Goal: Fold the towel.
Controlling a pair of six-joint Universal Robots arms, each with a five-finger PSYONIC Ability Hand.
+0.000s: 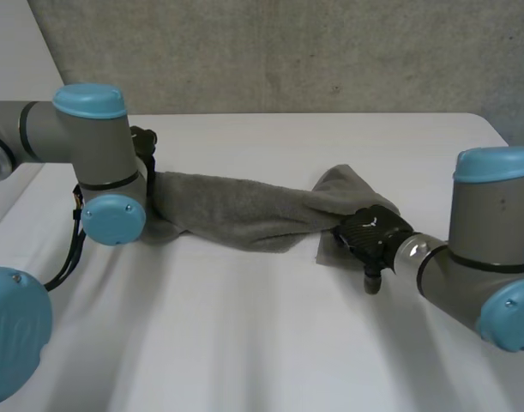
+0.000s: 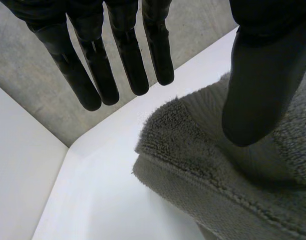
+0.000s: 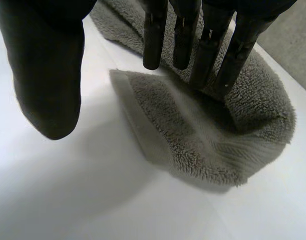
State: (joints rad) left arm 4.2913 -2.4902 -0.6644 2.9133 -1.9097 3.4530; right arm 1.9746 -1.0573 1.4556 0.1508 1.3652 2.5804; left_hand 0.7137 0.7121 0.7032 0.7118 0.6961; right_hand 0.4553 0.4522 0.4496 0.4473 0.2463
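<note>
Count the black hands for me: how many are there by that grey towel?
2. The left hand is at the left end of the towel; the right hand is at its right end. Both have straight fingers.

Grey towel [image 1: 244, 215] bunched lengthwise; rumpled strip on white table [image 1: 244, 343]

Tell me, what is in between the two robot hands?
The grey towel lies bunched between the left robot hand and the right robot hand, reaching both. The head view shows this.
</note>
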